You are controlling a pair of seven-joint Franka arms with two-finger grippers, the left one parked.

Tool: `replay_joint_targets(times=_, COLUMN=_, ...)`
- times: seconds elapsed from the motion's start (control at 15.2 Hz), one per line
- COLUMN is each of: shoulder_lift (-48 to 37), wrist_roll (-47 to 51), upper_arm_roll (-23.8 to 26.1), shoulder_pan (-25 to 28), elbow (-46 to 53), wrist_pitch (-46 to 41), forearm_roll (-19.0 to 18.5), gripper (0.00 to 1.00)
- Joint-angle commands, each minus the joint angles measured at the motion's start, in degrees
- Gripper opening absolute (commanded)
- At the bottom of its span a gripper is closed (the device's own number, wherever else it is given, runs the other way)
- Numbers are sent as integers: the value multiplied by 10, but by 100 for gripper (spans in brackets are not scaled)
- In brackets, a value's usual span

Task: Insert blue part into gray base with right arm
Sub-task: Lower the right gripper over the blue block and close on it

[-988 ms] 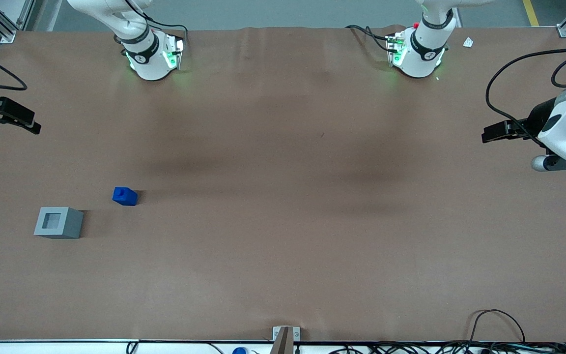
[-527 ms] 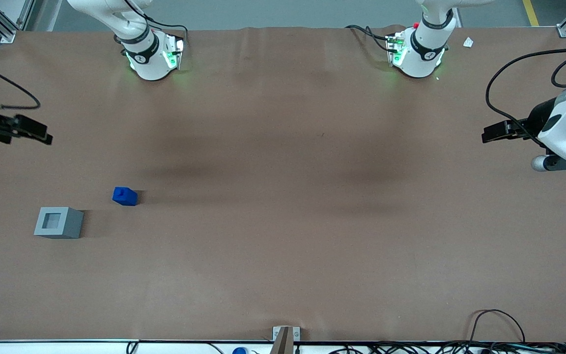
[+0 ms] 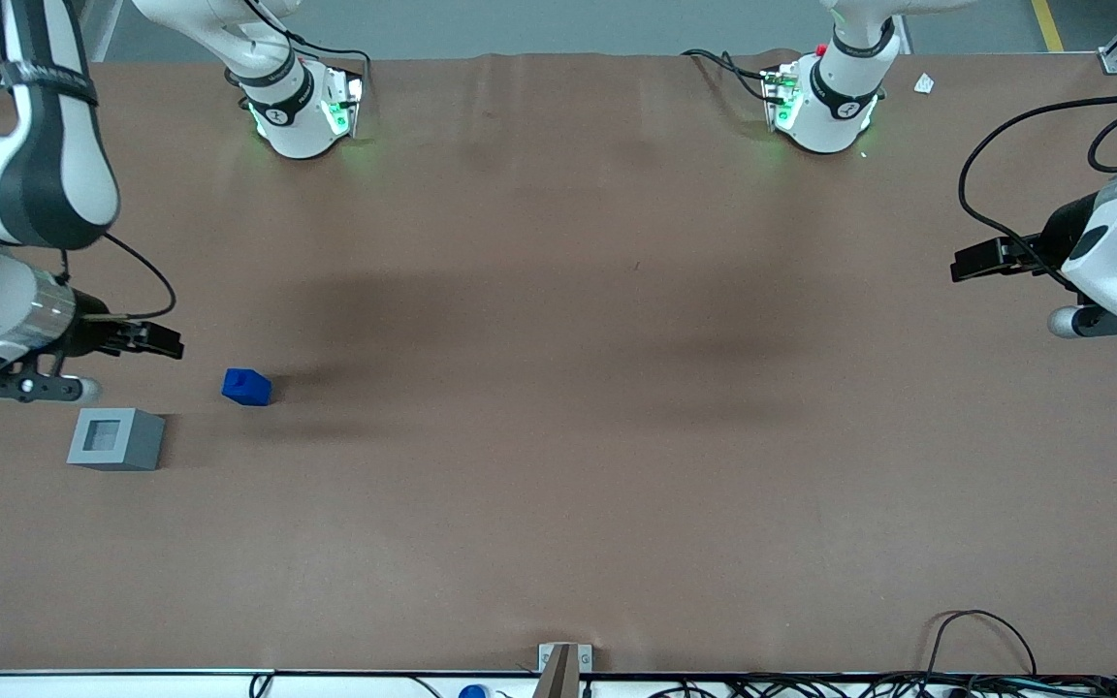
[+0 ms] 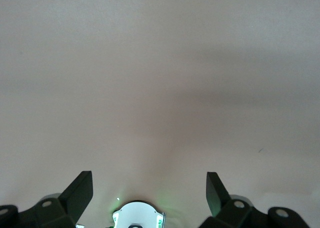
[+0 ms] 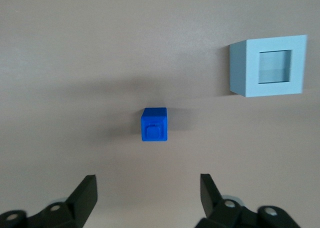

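The blue part (image 3: 246,387) sits on the brown table with its stub up. The gray base (image 3: 115,438) stands beside it, a little nearer the front camera, with its square hole facing up. My right gripper (image 3: 25,386) hovers above the table, slightly farther from the front camera than the gray base and apart from both blocks. In the right wrist view the gripper (image 5: 147,187) is open and empty. The blue part (image 5: 154,124) lies ahead of the gap between the fingers, and the gray base (image 5: 270,66) is off to one side.
The two arm bases (image 3: 302,107) (image 3: 825,97) stand along the table's farthest edge. A small white scrap (image 3: 924,83) lies near the parked arm's base. Loose cables (image 3: 985,640) run along the front edge toward the parked arm's end.
The right arm has swung in from the table's edge, nearer to the front camera and closer to the two blocks. Neither block has moved.
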Motion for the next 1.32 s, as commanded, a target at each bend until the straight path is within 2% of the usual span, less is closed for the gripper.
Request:
replay_joint_targets(times=0.0, shoulder_lift=15, wrist_roll=1, upper_arm_roll=2, shoulder_pan=-1, elbow=-44, wrist_pitch=65, forearm_roll=0, gripper=88)
replay_joint_targets(times=0.59, shoulder_lift=97, wrist_roll=1, upper_arm_roll=3, shoulder_pan=10, elbow=-97, wrist_pitch=220, forearm_roll=1, gripper=80)
replay_joint_targets(times=1.25, shoulder_lift=131, wrist_roll=1, upper_arm_roll=3, shoulder_pan=13, elbow=-103, wrist_pitch=234, forearm_roll=1, gripper=73)
